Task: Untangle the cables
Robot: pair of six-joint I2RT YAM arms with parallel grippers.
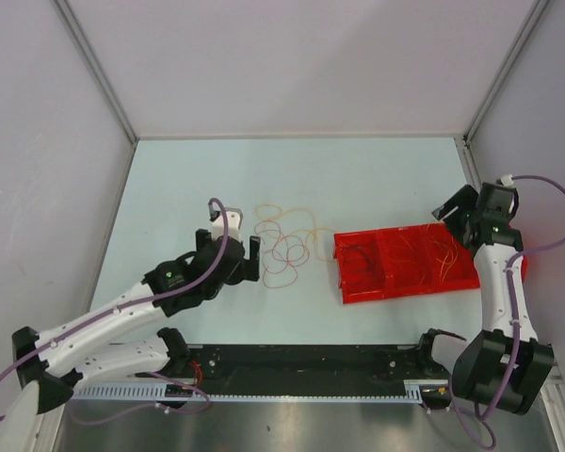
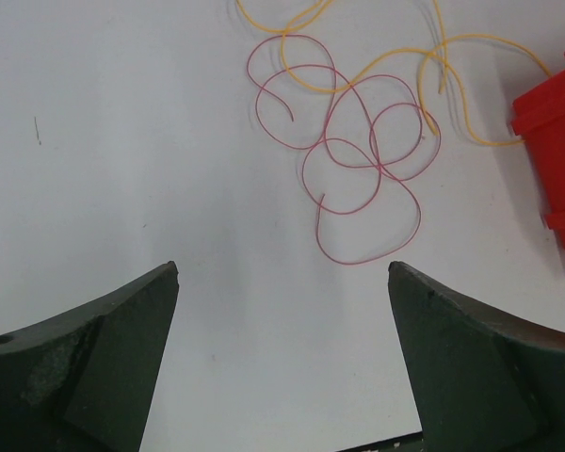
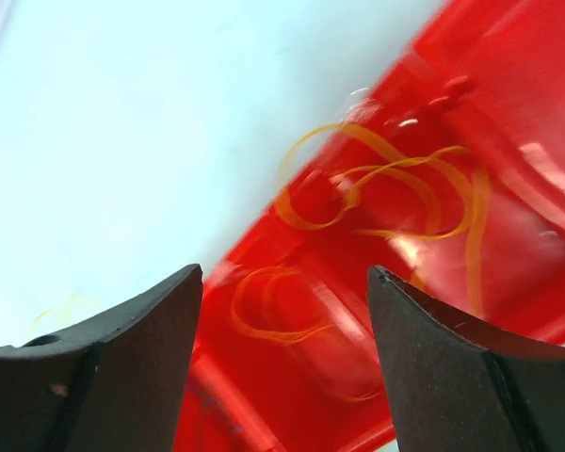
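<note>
- Cables [image 1: 284,247] beside the red tray [image 1: 343,273] lie tangled; we see several sorted inside it.
- Our left gripper [image 2: 282,268] and right gripper [image 3: 284,273] both gape empty.

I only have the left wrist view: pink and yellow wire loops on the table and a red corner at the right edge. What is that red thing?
Observer: A red tray with dividers, lying just right of the loose wires.
Operator: Is anything in it?
Observer: Yes, yellow wires lie curled in its compartments.
Operator: Where is the other arm?
Observer: The right hand hangs over the tray's far right end, open and holding nothing.
</note>
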